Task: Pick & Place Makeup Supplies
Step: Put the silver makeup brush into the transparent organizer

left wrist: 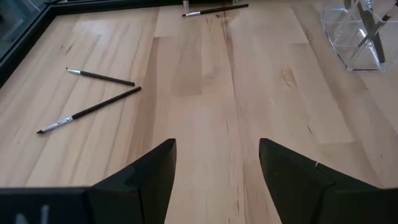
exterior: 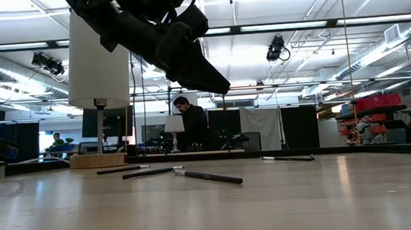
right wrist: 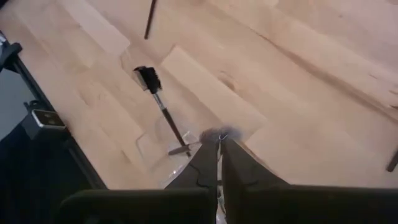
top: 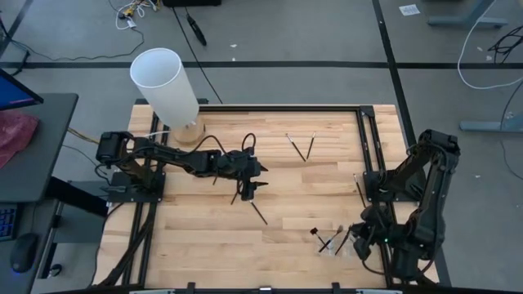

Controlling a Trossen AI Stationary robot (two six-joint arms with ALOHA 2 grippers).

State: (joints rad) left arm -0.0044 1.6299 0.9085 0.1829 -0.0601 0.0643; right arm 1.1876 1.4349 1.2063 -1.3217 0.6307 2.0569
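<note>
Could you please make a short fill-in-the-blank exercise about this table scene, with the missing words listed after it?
1. The left gripper hangs above the table with its fingers ____.
2. The right gripper has its fingers ____.
3. The white cylinder stands on a small ____ base.
4. Two brushes beyond the left gripper together form the letter ____.

Missing words: open; shut; wooden; V

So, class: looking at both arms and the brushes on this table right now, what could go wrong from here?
1. The left gripper hangs open above the table, with brushes lying close beneath; on descent a finger might knock one away rather than straddle it.
2. The two brushes nearly touch in a V, so a grab there could catch both.
3. The right gripper is closed beside the clear organizer; a swing may nudge it.
</note>
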